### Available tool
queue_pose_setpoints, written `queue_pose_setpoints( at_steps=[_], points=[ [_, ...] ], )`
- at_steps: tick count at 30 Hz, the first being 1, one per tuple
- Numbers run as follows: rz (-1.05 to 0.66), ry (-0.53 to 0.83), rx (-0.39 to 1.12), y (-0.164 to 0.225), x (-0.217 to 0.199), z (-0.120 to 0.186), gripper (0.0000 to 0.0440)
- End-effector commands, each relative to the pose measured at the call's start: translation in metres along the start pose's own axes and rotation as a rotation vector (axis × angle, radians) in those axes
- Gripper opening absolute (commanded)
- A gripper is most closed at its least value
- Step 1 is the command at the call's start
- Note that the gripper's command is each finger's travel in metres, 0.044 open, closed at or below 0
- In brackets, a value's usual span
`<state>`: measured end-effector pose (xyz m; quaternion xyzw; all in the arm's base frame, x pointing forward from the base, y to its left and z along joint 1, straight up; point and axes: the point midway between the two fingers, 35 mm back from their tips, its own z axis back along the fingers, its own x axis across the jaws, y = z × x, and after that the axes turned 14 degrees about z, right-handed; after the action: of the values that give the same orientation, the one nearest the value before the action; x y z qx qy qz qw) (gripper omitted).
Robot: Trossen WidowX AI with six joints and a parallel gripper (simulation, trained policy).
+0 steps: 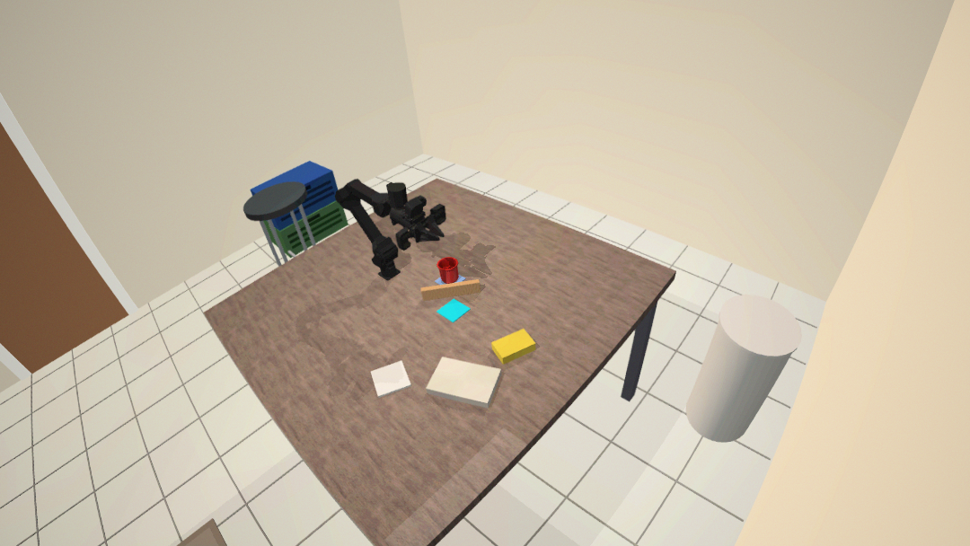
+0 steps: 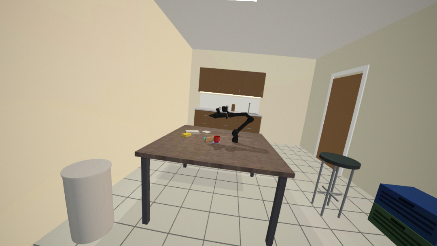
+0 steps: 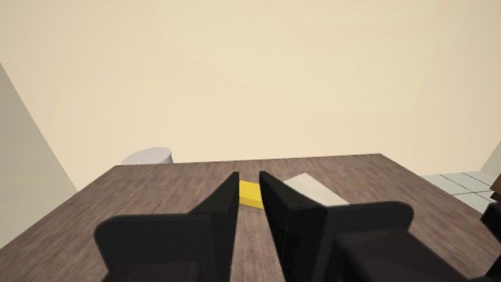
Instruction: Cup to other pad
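The red cup (image 1: pixel 447 271) (image 2: pixel 216 139) stands upright on a pale blue pad (image 1: pixel 461 278) (image 2: pixel 216 142). The marbles inside cannot be made out. The other pad, cyan (image 1: pixel 453 310) (image 2: pixel 204 138), lies across a low wooden bar (image 1: pixel 450 290) (image 2: pixel 208 139) from the cup; nothing stands on it. My gripper (image 1: pixel 441 237) (image 2: pixel 209 115) (image 3: pixel 249 176) is high above the table, behind the cup in the top view, and does not touch it. Its fingers are shut but for a narrow gap, with nothing between them. The wrist view shows neither cup nor pads.
A yellow block (image 1: pixel 514 346) (image 2: pixel 186 134) (image 3: pixel 250 194), a cream slab (image 1: pixel 464 381) (image 2: pixel 192 132) (image 3: pixel 310 187) and a white tile (image 1: pixel 391 378) (image 2: pixel 206 132) lie on the table beyond the cyan pad. A stool (image 1: pixel 275 200) (image 2: pixel 339 160) and a pale round bin (image 1: pixel 743 369) (image 2: pixel 88 201) stand off the table.
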<state>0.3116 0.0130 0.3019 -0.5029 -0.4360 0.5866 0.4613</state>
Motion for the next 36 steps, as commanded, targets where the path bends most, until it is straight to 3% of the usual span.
queue_pose_setpoints(
  at_steps=[1,36],
  points=[
    [-0.030,-0.022,0.023,-0.004,0.004,0.000,0.0106],
    [-0.382,-0.146,0.424,-0.003,0.045,0.005,0.0102]
  ],
)
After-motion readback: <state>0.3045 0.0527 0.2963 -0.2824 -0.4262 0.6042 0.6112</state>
